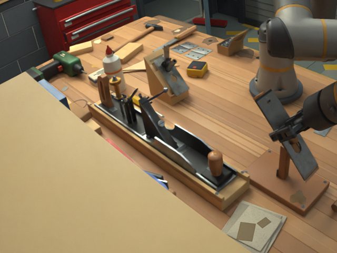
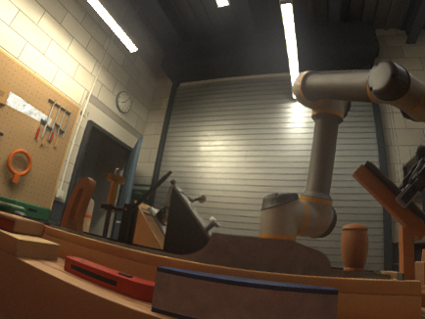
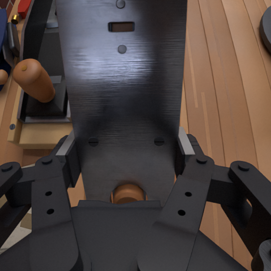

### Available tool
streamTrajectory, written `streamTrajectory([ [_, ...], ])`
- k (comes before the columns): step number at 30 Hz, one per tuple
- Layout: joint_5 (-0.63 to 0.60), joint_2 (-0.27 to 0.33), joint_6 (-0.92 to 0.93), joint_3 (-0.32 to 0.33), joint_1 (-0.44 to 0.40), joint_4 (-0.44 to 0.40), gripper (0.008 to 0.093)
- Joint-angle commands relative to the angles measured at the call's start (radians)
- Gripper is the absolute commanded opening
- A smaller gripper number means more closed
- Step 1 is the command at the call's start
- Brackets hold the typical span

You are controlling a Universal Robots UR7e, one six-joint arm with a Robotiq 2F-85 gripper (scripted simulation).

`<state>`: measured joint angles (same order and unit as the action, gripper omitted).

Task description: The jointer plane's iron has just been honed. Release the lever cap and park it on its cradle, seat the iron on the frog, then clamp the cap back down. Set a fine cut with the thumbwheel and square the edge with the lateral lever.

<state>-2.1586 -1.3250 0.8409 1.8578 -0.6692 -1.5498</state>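
At the bench's right end the dark steel plane iron (image 1: 285,133) (image 3: 123,96) leans tilted on a wooden post stand (image 1: 284,163), and my gripper (image 1: 283,130) (image 3: 125,151) is closed across its width near the lower slot. The jointer plane (image 1: 166,136) lies in its long wooden tray to the left, its frog (image 1: 155,122) bare, its front knob (image 1: 215,162) (image 3: 34,79) near me. The lever cap (image 1: 170,75) rests on its slanted cradle block behind the plane. The thumbwheel (image 1: 115,81) and lateral lever (image 1: 156,95) stand by the rear handle.
A large tan board (image 1: 68,177) hides the near left. The arm's base (image 1: 275,76) stands behind the iron stand. Sandpaper sheets (image 1: 254,226) lie near the tray's end. A glue bottle (image 1: 113,66), drill (image 1: 64,65), tape measure (image 1: 197,68) and hinges (image 1: 194,50) lie further back.
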Motion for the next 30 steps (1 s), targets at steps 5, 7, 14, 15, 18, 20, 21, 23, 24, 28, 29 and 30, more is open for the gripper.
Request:
streamTrajectory([
  [5, -0.001, 0.000, 0.000, 0.001, 0.001, 0.000, 0.0520],
  [7, -0.001, 0.000, 0.000, 0.001, 0.001, 0.000, 0.0480],
  [14, -0.001, 0.001, 0.000, 0.001, 0.001, 0.001, 0.0340],
  [15, -0.001, 0.001, 0.000, 0.001, 0.001, 0.001, 0.0320],
  [18, -0.001, 0.001, 0.000, 0.001, 0.001, 0.001, 0.0260],
  [20, -0.001, 0.001, 0.000, 0.002, 0.001, 0.001, 0.0220],
  [21, -0.001, 0.001, 0.000, 0.002, 0.001, 0.001, 0.0200],
  [23, -0.001, 0.001, 0.000, 0.002, 0.002, 0.001, 0.0160],
  [24, -0.001, 0.001, 0.000, 0.002, 0.002, 0.001, 0.0140],
  [28, -0.001, 0.002, 0.000, 0.002, 0.002, 0.001, 0.0080],
  [29, -0.001, 0.002, 0.000, 0.002, 0.002, 0.001, 0.0080],
  [30, -0.001, 0.002, 0.000, 0.002, 0.002, 0.002, 0.0080],
])
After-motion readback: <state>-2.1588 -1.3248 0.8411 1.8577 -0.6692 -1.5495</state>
